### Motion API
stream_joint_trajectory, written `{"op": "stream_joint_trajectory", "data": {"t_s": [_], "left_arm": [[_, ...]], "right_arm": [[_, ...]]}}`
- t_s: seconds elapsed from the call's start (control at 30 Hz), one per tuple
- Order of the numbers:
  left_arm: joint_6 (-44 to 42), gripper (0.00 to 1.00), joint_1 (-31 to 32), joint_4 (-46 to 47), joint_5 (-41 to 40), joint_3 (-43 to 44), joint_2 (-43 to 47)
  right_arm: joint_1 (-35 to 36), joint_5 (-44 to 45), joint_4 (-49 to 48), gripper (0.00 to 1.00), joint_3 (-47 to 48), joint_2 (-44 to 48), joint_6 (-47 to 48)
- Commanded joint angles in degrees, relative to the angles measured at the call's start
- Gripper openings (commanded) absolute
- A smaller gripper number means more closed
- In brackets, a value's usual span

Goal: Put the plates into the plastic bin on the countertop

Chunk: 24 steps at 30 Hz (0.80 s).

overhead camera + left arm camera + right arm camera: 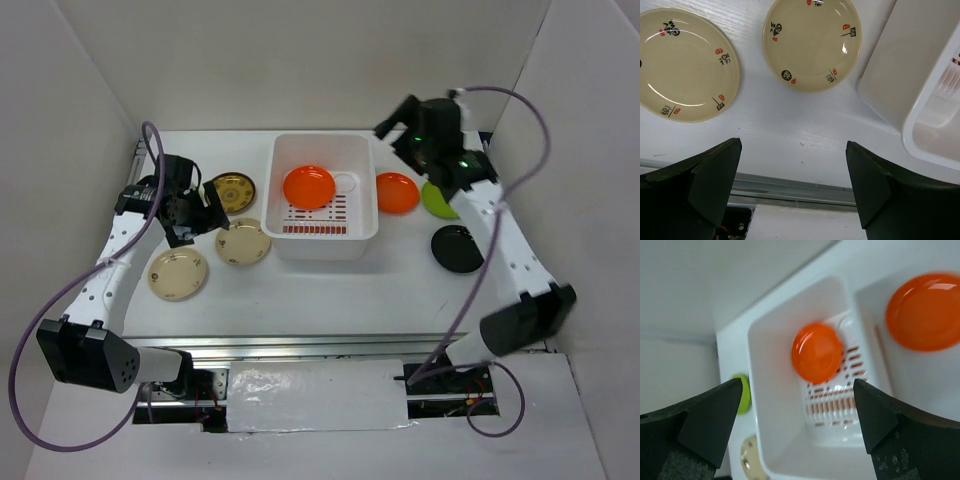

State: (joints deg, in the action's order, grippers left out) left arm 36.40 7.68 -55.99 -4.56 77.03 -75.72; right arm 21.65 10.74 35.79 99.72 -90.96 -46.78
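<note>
The white plastic bin [325, 232] stands mid-table with one orange plate [308, 186] inside, above its red slots. A second orange plate [397, 192], a lime green plate [438, 200] and a black plate [457, 249] lie right of the bin. A brown-and-gold plate [232, 190] and two cream plates [243, 241] [178, 274] lie left of it. My right gripper [390, 130] is open and empty, raised above the bin's back right corner. My left gripper [203, 215] is open and empty, above the table between the left plates. Another green plate [741, 392] shows left of the bin in the right wrist view.
The left wrist view shows both cream plates [685, 65] [812, 42], the bin's corner [920, 85] and the metal rail [800, 182] along the front edge. White walls enclose the table at the back and both sides.
</note>
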Motion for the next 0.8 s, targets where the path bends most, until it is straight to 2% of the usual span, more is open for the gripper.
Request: {"op": "stream_joint_trajectory", "data": {"t_s": [0.0,0.07,0.1,0.17,0.27,0.37,0.53,0.77], "left_arm": [[0.69,0.99,0.05,0.26,-0.89,0.75,2.07],[0.43,0.99,0.23,0.61,-1.15,0.66,2.60],[0.16,0.99,0.40,0.88,-1.33,0.75,2.69],[-0.02,0.99,1.02,0.62,-1.16,1.18,2.78],[-0.80,0.99,1.89,-0.17,-0.19,2.33,2.34],[-1.16,0.99,2.51,-0.18,-0.62,2.51,2.07],[-1.60,0.99,2.86,0.70,0.60,1.89,2.07],[-3.00,0.99,2.95,1.93,2.10,1.01,3.04]], "right_arm": [[-12.54,3.50,-0.81,1.00,-15.88,9.62,-1.46],[-19.07,0.87,-0.37,1.00,-27.40,15.42,-3.39],[-25.54,0.08,-1.07,1.00,-31.04,17.46,-4.79],[-31.64,-3.26,-2.65,1.00,-41.91,23.94,-5.68],[-42.19,-4.85,-3.71,1.00,-51.08,30.28,-6.39],[-43.62,-1.35,-3.36,1.00,-54.88,32.42,-5.78],[-44.50,-2.65,-7.13,0.98,-59.99,28.92,-7.88],[-44.59,-9.59,-21.45,0.90,-64.82,22.15,-9.20]]}}
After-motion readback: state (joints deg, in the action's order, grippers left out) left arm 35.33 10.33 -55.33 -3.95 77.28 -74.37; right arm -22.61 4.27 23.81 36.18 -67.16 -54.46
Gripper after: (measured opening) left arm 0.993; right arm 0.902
